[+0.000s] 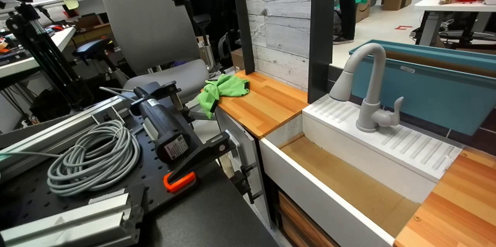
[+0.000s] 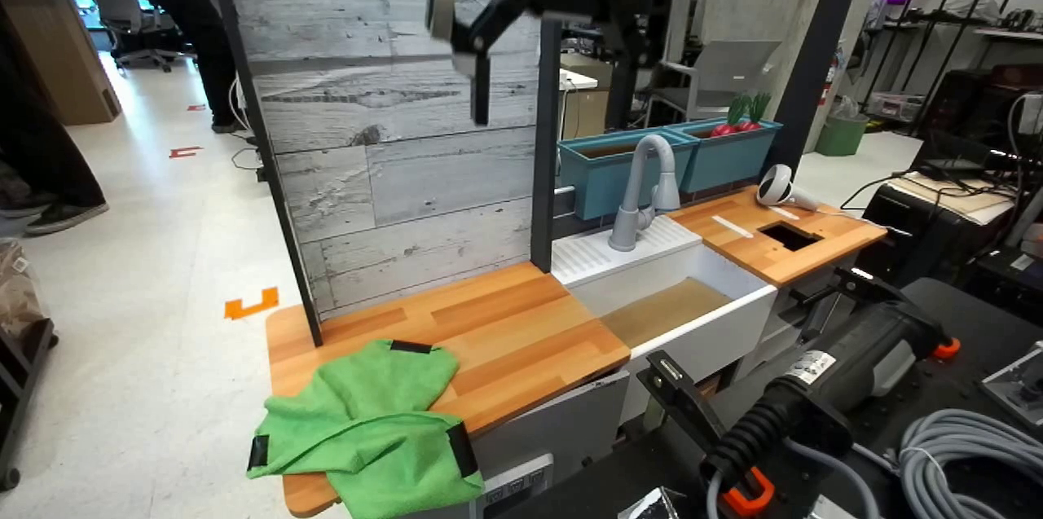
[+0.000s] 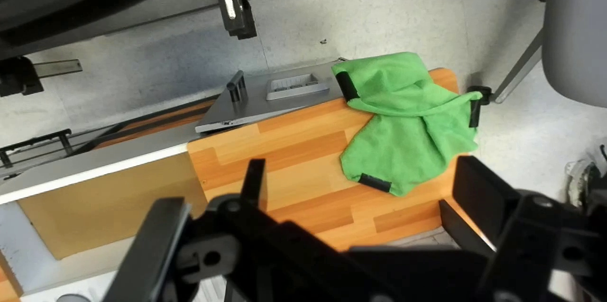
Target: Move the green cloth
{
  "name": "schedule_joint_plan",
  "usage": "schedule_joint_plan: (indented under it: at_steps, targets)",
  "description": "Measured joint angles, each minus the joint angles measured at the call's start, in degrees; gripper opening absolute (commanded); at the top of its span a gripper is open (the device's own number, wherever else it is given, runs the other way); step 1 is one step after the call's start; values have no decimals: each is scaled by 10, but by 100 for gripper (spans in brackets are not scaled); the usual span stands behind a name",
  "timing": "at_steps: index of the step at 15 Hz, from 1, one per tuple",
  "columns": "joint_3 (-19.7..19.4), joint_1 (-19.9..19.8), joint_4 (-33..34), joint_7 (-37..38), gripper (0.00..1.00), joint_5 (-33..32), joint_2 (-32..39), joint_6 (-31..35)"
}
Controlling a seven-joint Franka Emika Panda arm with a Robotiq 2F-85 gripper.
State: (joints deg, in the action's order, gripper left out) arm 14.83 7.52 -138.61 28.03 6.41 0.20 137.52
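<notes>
See the green cloth [image 3: 408, 126] rumpled at the end of the desk [image 3: 308, 183], partly overhanging, well below the claw [image 3: 365, 181]. In the wrist view, shows beyond the gap between widely spread fingertips [image 3: 483, 195].

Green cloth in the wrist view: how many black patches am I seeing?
3. On the green cloth, one black patch is at the upper-left edge, a second black patch at the lower edge, a third black patch by the right tip. Folds may hide more.
</notes>
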Motion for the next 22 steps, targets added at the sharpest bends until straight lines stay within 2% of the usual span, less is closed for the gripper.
schedule_joint_plan:
  at_steps: [2,5,12,15,22]
  targets:
    - [-2,14,32,38,100,-38,76,17]
    - [-25,47,96,79,100,-77,190,32]
    - [-88,145,298,104,100,-84,421,43]
    - [-95,157,332,106,100,-84,451,42]
    - [-100,157,336,107,100,-83,453,43]
